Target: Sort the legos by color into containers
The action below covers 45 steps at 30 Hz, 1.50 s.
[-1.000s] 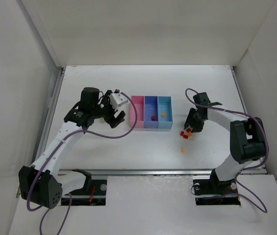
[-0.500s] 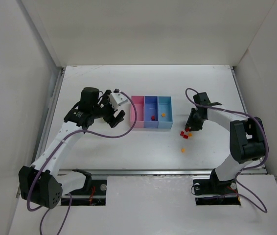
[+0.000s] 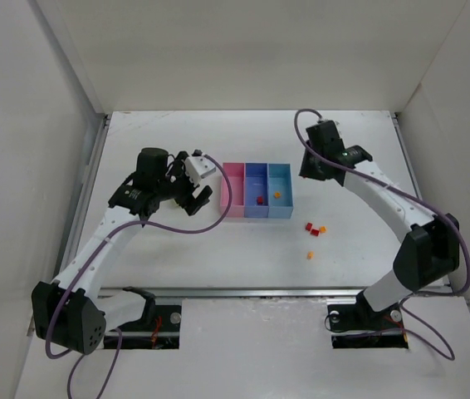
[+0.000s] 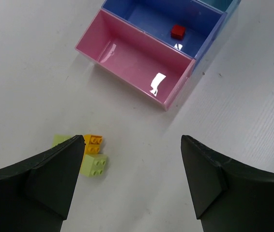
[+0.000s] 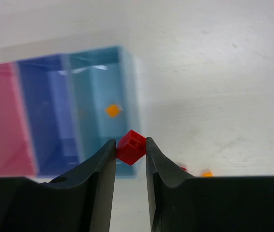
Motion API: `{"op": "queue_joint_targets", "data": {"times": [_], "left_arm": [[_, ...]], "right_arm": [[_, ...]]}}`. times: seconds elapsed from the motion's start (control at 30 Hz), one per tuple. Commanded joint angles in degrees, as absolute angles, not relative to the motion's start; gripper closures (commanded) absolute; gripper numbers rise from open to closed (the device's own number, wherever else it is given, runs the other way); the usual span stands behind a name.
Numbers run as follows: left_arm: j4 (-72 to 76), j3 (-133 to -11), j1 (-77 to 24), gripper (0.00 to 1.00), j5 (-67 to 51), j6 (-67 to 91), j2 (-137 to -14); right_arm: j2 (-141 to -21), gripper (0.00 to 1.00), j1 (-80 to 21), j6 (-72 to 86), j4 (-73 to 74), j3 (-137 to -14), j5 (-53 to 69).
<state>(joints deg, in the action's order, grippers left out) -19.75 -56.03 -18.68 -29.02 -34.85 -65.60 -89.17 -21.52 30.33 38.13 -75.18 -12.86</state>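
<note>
The pink [image 3: 232, 189], blue-violet [image 3: 256, 179] and light blue [image 3: 280, 179] bins stand joined in a row mid-table. A red lego [image 3: 259, 199] lies in the blue-violet bin, an orange one [image 3: 276, 194] in the light blue bin. My right gripper [image 5: 130, 145] is shut on a red lego [image 5: 130, 147], held high right of the bins [image 3: 311, 162]. Two red [image 3: 309, 226] and two orange legos [image 3: 322, 229] [image 3: 310, 255] lie on the table. My left gripper [image 4: 132, 159] is open, left of the pink bin [image 4: 137, 60], over orange [image 4: 93, 143] and yellow-green legos [image 4: 94, 165].
White walls close in the table on the left, back and right. A metal rail [image 3: 260, 292] runs along the near edge by the arm bases. Purple cables loop off both arms.
My right gripper has risen from the loose legos right of the bins, carrying a red lego, and moved back and left. The left arm has not moved.
</note>
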Motion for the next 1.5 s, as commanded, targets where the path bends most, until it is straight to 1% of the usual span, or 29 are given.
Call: {"op": "queue_joint_targets", "data": {"times": [0.0,0.2,0.33,0.7,0.73,0.77,1.47], "left_arm": [[-17.8,-55.9,-19.0,0.22,-29.3,-33.4,-64.6],[-17.8,-55.9,-19.0,0.21,-27.9,-32.9,-64.1],[-17.8,-55.9,-19.0,0.21,-27.4,-32.9,-64.1],[-17.1,-54.8,-19.0,0.2,-26.3,-31.8,-63.0],[-17.1,-54.8,-19.0,0.2,-26.3,-31.8,-63.0],[-17.1,-54.8,-19.0,0.2,-26.3,-31.8,-63.0],[-16.1,-54.3,-19.0,0.18,-26.3,-31.8,-63.0]], "right_arm": [[-89.5,1.0,-27.9,27.4,40.1,-82.9,-19.2],[-95.3,1.0,-33.7,25.4,39.5,-86.6,-18.6],[-98.0,1.0,-33.8,24.9,39.5,-88.5,-18.1],[-102.1,1.0,-33.1,24.9,38.2,-88.0,-15.5],[-102.1,0.99,-33.1,24.9,38.2,-88.0,-15.5],[-102.7,0.94,-32.6,24.9,38.2,-88.0,-15.5],[-102.7,0.94,-32.6,25.4,37.7,-87.5,-14.4]]}}
